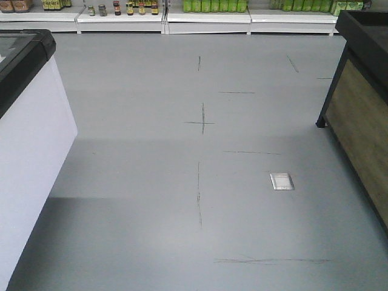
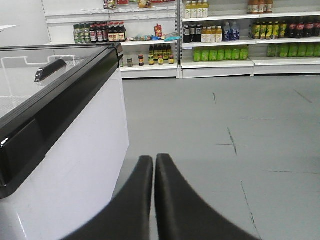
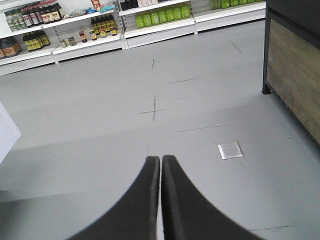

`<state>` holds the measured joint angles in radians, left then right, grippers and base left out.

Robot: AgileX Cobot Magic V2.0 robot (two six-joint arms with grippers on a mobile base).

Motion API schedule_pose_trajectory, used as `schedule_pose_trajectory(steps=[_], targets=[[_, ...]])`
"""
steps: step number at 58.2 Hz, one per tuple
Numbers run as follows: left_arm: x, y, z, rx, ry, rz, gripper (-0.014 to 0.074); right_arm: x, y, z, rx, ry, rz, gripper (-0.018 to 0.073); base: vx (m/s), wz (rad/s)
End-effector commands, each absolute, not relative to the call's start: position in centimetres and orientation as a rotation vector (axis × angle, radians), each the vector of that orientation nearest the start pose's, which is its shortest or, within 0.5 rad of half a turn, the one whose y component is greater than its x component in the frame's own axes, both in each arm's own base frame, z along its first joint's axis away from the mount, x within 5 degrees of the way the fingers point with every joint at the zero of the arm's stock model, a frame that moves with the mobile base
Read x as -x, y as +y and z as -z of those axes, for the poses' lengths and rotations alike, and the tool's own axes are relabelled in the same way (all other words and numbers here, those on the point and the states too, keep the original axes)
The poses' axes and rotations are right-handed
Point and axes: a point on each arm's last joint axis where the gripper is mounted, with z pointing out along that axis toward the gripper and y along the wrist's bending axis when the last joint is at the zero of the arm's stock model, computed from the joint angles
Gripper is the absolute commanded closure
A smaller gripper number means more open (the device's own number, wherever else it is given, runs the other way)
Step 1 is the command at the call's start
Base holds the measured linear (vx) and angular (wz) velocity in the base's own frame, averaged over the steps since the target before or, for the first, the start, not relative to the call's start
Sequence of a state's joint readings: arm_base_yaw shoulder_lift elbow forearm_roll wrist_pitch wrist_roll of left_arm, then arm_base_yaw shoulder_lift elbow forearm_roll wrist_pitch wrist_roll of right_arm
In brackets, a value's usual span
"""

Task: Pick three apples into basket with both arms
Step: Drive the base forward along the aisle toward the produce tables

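The three apples and the basket are out of view in every frame. My left gripper is shut and empty, held above the grey floor beside a white chest freezer. My right gripper is shut and empty, also above the grey floor. Neither arm shows in the front view.
A white chest freezer with a black rim stands at the left. A dark wood-panelled stand is at the right, and also shows in the right wrist view. Shelves of bottles line the far wall. A metal floor plate lies right of centre.
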<state>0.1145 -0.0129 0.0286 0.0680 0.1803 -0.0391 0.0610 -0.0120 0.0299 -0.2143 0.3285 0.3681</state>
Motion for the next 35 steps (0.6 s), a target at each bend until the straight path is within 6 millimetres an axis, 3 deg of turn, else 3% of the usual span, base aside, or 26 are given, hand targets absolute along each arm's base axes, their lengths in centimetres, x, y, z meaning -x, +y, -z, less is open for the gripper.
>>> schedule_pose_trajectory(steps=[1,35], targets=[[-5.57,0.73,-20.25,0.082,1.59,-0.116,0.0602,-5.5,-0.19,-17.8,-0.124,1.747,-0.106,0.0564,0.0,0.0],[-5.57,0.73,-20.25,0.082,1.59,-0.116,0.0602,-5.5,-0.19,-17.8,-0.124,1.747,-0.106,0.0564,0.0,0.0]])
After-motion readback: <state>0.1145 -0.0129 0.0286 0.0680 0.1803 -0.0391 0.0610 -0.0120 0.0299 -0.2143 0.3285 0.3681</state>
